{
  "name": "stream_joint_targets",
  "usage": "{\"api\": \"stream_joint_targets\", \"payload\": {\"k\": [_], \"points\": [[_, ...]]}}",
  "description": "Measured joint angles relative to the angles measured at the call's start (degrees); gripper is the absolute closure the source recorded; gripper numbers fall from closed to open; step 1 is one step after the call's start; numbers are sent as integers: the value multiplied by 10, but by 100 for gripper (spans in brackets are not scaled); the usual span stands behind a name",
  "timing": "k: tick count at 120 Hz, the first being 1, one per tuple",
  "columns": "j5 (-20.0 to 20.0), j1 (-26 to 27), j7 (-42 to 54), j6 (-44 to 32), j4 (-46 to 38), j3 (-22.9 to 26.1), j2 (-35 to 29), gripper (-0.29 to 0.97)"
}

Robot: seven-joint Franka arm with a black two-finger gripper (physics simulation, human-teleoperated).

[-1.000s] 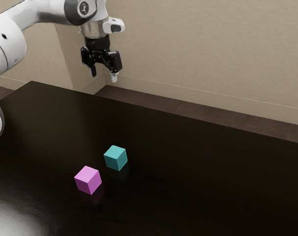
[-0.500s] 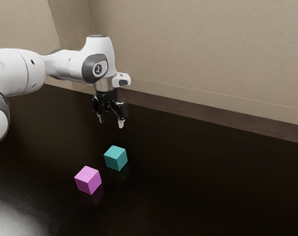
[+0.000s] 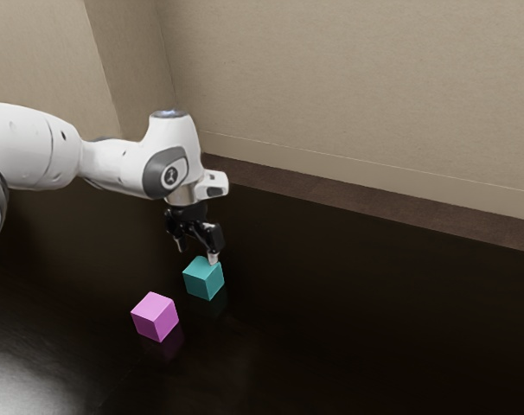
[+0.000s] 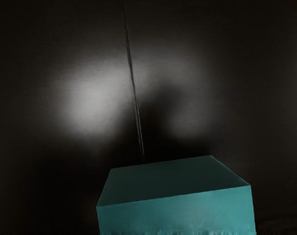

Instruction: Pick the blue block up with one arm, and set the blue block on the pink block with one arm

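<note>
A teal-blue block (image 3: 202,277) rests on the dark table (image 3: 348,311). In the wrist view the same block (image 4: 173,198) looms large just under my hand. My black gripper (image 3: 196,253) hangs directly above the block, fingers apart and open, with the tips just over its top face and nothing held between them. The pink block (image 3: 154,316) sits on the table a short way toward the exterior view's lower left of the blue one, apart from it.
A beige wall (image 3: 374,95) with a baseboard runs behind the table's far edge. My white arm (image 3: 63,160) reaches in from the exterior view's left. A thin seam line (image 4: 134,93) crosses the glossy tabletop beyond the block.
My arm has dropped steadily from high near the wall down to just above the blue block. Both blocks have stayed where they were.
</note>
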State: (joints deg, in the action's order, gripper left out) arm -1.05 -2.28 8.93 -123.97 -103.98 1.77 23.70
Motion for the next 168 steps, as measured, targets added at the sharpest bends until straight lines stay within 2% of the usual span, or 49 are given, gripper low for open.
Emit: {"api": "stream_joint_targets", "payload": {"k": [19,82,102,115,147,168], "points": [[-2,10,14,-30,-19,2,-5,0],[-9,4,40,-70,-23,2,39,0],[-10,4,44,-74,-23,2,42,21],[-8,4,44,-75,-23,2,39,24],[0,11,40,-51,-26,2,-35,28],[5,6,33,-40,-118,1,-122,34]]}}
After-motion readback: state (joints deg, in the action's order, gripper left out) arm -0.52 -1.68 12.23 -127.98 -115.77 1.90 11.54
